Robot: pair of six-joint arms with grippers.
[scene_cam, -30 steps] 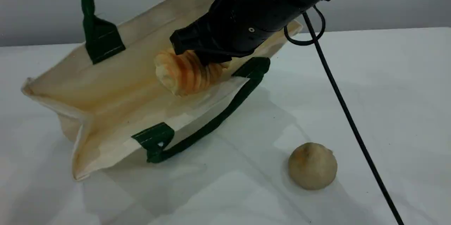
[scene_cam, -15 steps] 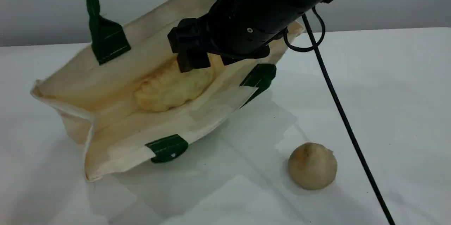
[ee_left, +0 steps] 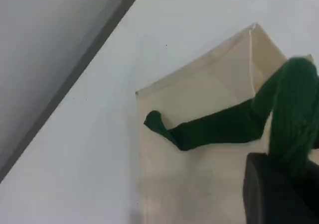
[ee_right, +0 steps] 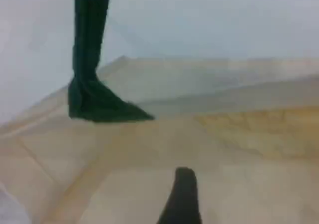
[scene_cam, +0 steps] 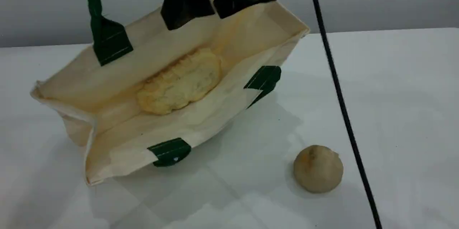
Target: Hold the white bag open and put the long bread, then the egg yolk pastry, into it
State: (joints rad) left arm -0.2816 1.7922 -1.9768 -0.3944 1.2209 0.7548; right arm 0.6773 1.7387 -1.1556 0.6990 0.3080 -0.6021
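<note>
The white bag [scene_cam: 118, 128] stands open on the table, its mouth facing the camera. Its far green handle [scene_cam: 94, 4] runs straight up out of the frame. In the left wrist view my left gripper [ee_left: 279, 170] is shut on that handle [ee_left: 291, 119], above the bag [ee_left: 199, 89]. The long bread [scene_cam: 181, 83] lies inside the bag, pale underside up. My right gripper [scene_cam: 205, 8] hangs open and empty above the bag's far wall, apart from the bread. The egg yolk pastry [scene_cam: 318, 168] sits on the table to the bag's right.
A black cable [scene_cam: 337, 78] slants down from the right arm across the table, passing just right of the pastry. The bag's near handle patches [scene_cam: 169, 151] hang over its front wall. The right wrist view shows the bag's inside [ee_right: 224, 144] and one fingertip [ee_right: 182, 194].
My right gripper opened and let the long bread drop into the bag, where it rolled underside up. The gripper then rose up and away. The bag shifted slightly.
</note>
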